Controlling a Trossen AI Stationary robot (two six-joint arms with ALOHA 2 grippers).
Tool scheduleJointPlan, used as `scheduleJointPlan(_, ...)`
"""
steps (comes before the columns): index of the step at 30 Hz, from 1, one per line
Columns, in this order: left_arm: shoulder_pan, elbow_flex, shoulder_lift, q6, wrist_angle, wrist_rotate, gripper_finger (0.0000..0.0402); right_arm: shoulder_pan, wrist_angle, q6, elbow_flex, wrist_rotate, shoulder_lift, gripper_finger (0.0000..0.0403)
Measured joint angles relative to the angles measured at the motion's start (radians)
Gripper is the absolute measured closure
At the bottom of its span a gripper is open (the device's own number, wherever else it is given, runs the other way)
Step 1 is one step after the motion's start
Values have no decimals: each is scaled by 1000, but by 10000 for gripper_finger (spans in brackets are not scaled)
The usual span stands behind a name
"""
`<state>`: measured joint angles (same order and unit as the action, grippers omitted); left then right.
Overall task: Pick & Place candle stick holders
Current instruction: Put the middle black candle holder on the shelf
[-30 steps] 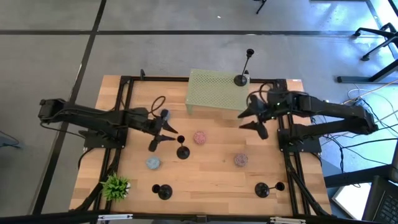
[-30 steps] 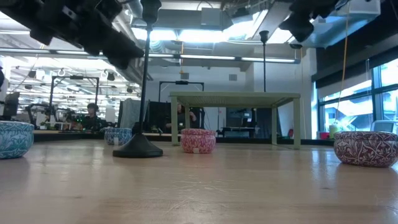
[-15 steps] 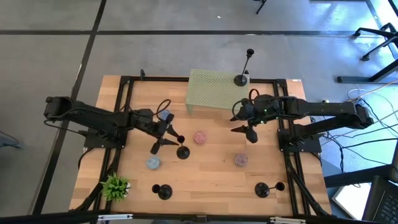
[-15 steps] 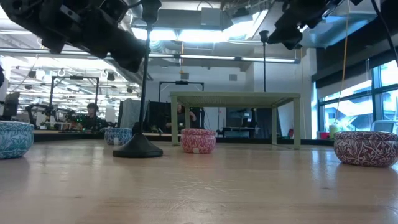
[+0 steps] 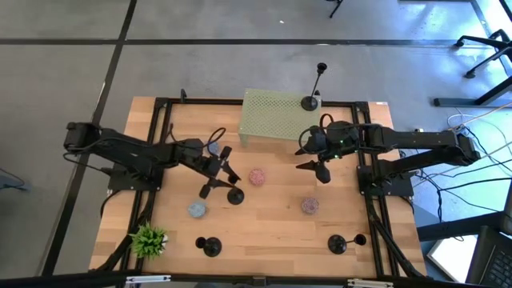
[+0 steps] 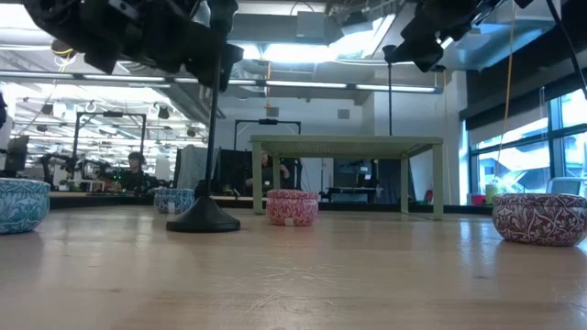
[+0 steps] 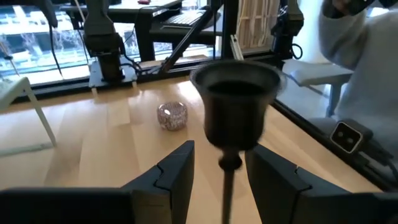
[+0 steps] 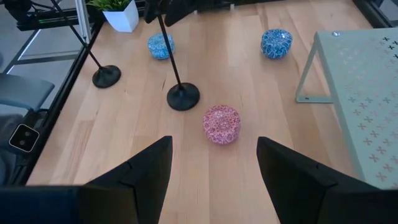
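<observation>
A black candle stick holder [image 5: 235,195] stands on its round base left of the table's middle. In the left wrist view its cup [image 7: 235,102] and thin stem rise between my fingers. My left gripper [image 5: 227,177] is open, with a finger on each side of the stem just below the cup, and gaps show on both sides. My right gripper [image 5: 307,154] is open and empty, above the table right of the middle. A second holder [image 5: 309,102] stands on the green stand [image 5: 276,118]. Two more stand near the front edge, at the left [image 5: 210,246] and the right [image 5: 338,243].
A pink bowl [image 5: 257,177], a maroon bowl [image 5: 310,206] and two blue bowls [image 5: 197,210] [image 5: 212,148] sit on the table. A small potted plant [image 5: 149,240] stands at the front left corner. Black frame rails run along both sides.
My left gripper has moved toward the table's right edge, up to the holder left of the middle, and its open fingers now stand on either side of the stem. My right gripper moved toward the table's middle, then stayed still. The holders have not moved.
</observation>
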<state>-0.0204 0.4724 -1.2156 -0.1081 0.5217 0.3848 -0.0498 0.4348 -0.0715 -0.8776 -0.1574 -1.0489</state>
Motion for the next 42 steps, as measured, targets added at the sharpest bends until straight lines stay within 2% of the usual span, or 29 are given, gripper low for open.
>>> scheduleJointPlan(4, 0, 7, -29, -77, -7, 1, 288, 0, 1, 0, 0, 0, 0, 164)
scheduleJointPlan(11, 0, 7, -1, -115, 15, -6, 376, 0, -2, 42, 0, 0, -3, 164)
scheduleJointPlan(16, 0, 19, 35, -54, 73, -8, 377, 24, -109, 53, 0, 0, -46, 164)
scheduleJointPlan(21, 15, 118, 39, 16, 39, -16, 363, 71, -279, 53, 0, 0, -145, 165)
scheduleJointPlan(23, 30, 171, 38, 17, -7, -67, 365, 88, -358, 53, 0, 13, -189, 165)
scheduleJointPlan(27, 48, 273, 35, 18, -86, -254, 374, 115, -525, 53, 0, 119, -279, 165)
scheduleJointPlan(29, 51, 304, 29, 19, -131, -305, 374, 121, -594, 53, 0, 132, -314, 165)
scheduleJointPlan(36, 52, 335, -5, 18, -125, -312, 369, 126, -829, 53, 0, 131, -399, 169)
scheduleJointPlan(42, 51, 383, -76, 10, -68, -316, 371, 123, -897, 53, 0, 131, -426, 202)
